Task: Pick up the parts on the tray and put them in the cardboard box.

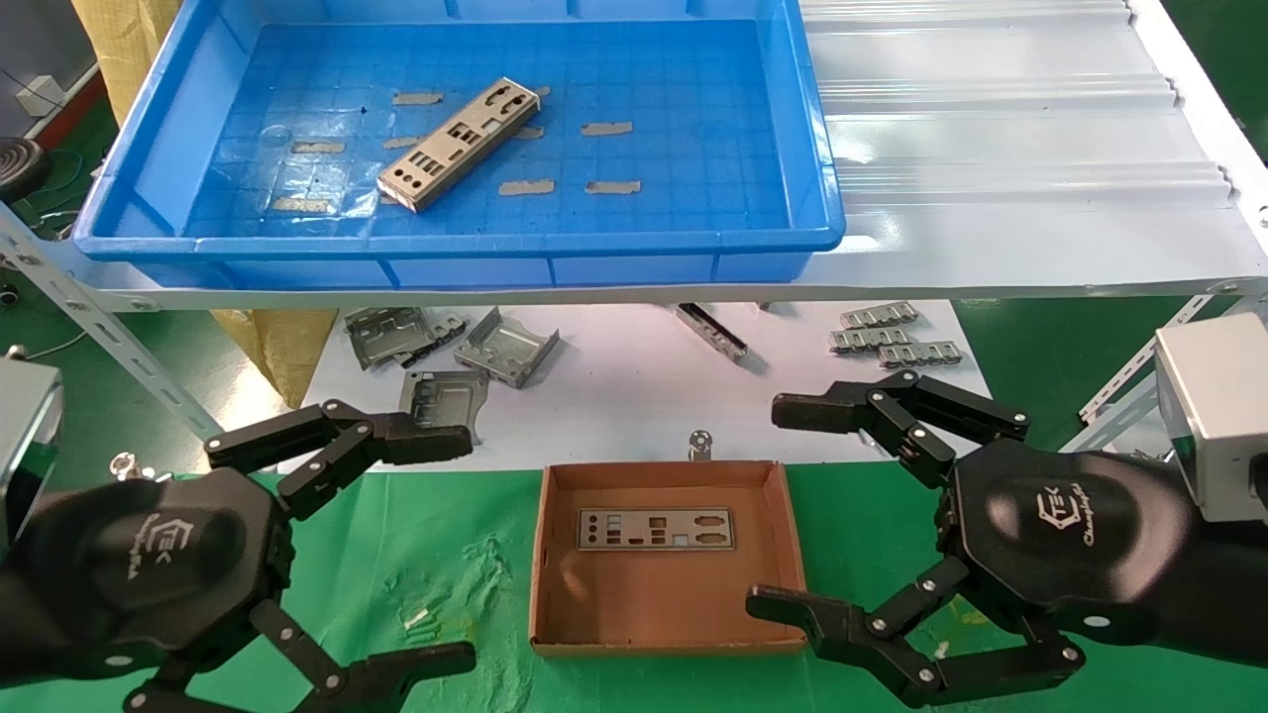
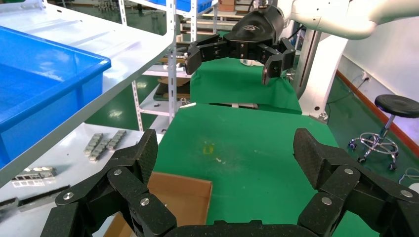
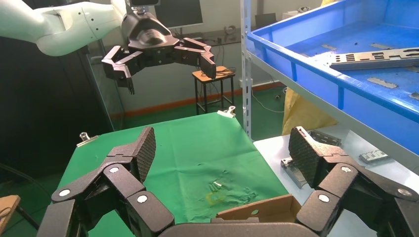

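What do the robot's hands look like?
Each hand is a black claw. The left gripper and right gripper have jointed fingers of linked black bars dotted with silver rivets, and their inner pads have a fine woven texture. Each rounded black palm shell carries a small white logo. Behind them sit boxy silver-grey wrist blocks, and the arms are smooth white tubes.

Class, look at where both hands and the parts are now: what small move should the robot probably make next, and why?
Probably lift the left hand up toward the tray. Both hands hang open and empty beside the cardboard box, the right hand included. One metal plate is already in the box; another plate lies left of centre in the tray.
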